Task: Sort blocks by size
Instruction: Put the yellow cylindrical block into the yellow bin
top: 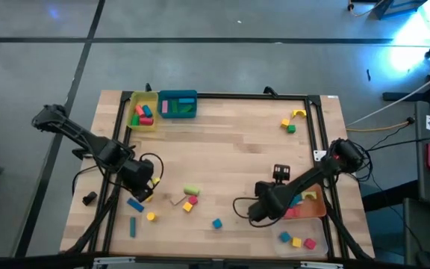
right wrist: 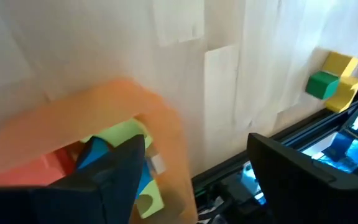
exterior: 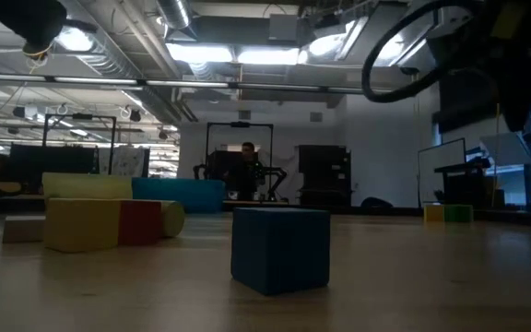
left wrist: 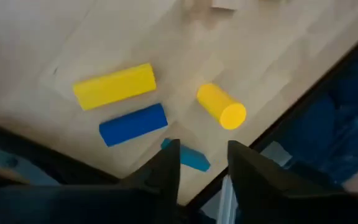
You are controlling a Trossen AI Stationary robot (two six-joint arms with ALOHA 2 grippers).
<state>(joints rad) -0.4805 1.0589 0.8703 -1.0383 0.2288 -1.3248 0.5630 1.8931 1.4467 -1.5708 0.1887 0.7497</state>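
— Left fingers (left wrist: 166, 171)?
— Parted, gripping nothing. Poised at the left side of the bench (top: 230, 142) over a teal bar (left wrist: 188, 157), itself half hidden behind them. Just beyond: one blue bar (left wrist: 133, 123), one yellow bar (left wrist: 114, 86), one yellow cylinder (left wrist: 221, 106).
— Right fingers (right wrist: 114, 171)?
— Spread wide, empty, above the orange tray (right wrist: 123, 99) at the near right. Inside it, red, blue and green blocks (right wrist: 126, 132), partly covered by one finger; no telling how many.
— Seen from above only?
— Yellow tray (top: 144, 97) and teal tray (top: 178, 95) at the far left, contents hard to make out. Clear tray (top: 298, 233) at the near right with three pieces: blue, yellow, red. At the far right, three more: yellow arch (top: 298, 113), yellow cube (top: 285, 122), green cube (right wrist: 320, 84).
— And level with the bench?
— Fingers impossible to tell apart there. One blue cube (exterior: 280, 247) up close; to its left a yellow block (exterior: 81, 224) touching a red one, then a tan one. Far off in the room, a person (exterior: 247, 171).
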